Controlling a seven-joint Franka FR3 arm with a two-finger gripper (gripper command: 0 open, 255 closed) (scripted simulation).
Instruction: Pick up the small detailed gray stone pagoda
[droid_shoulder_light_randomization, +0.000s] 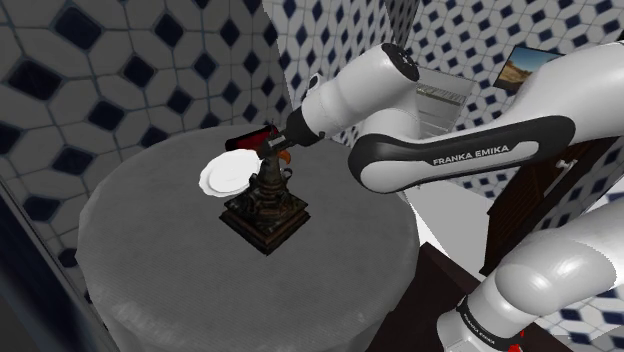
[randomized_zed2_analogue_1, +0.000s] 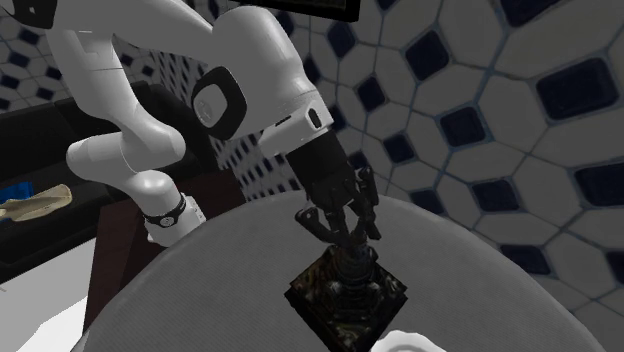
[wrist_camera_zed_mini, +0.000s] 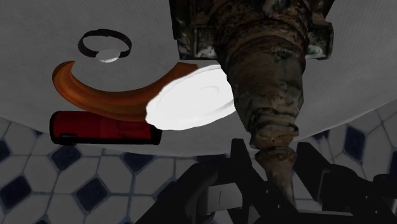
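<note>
The pagoda (droid_shoulder_light_randomization: 265, 205) is a dark, mottled grey-brown stone tower on a square stepped base, standing upright on the round grey table (droid_shoulder_light_randomization: 200, 290). My black gripper (droid_shoulder_light_randomization: 275, 155) is at its top. From the second exterior view the gripper (randomized_zed2_analogue_1: 345, 228) comes down over the pagoda (randomized_zed2_analogue_1: 348, 290) and its fingers straddle the spire. In the wrist view the pagoda (wrist_camera_zed_mini: 261, 76) tapers toward the gripper (wrist_camera_zed_mini: 277, 172), and the two fingers press against the thin spire tip from both sides. The base rests on the tabletop.
A white plate (droid_shoulder_light_randomization: 225, 173) lies just behind the pagoda, beside a red box (wrist_camera_zed_mini: 105, 127), an orange curved piece (wrist_camera_zed_mini: 108, 95) and a small dark ring (wrist_camera_zed_mini: 105, 43). Tiled walls close in behind the table. The table edge (randomized_zed2_analogue_1: 200, 290) drops toward the stand.
</note>
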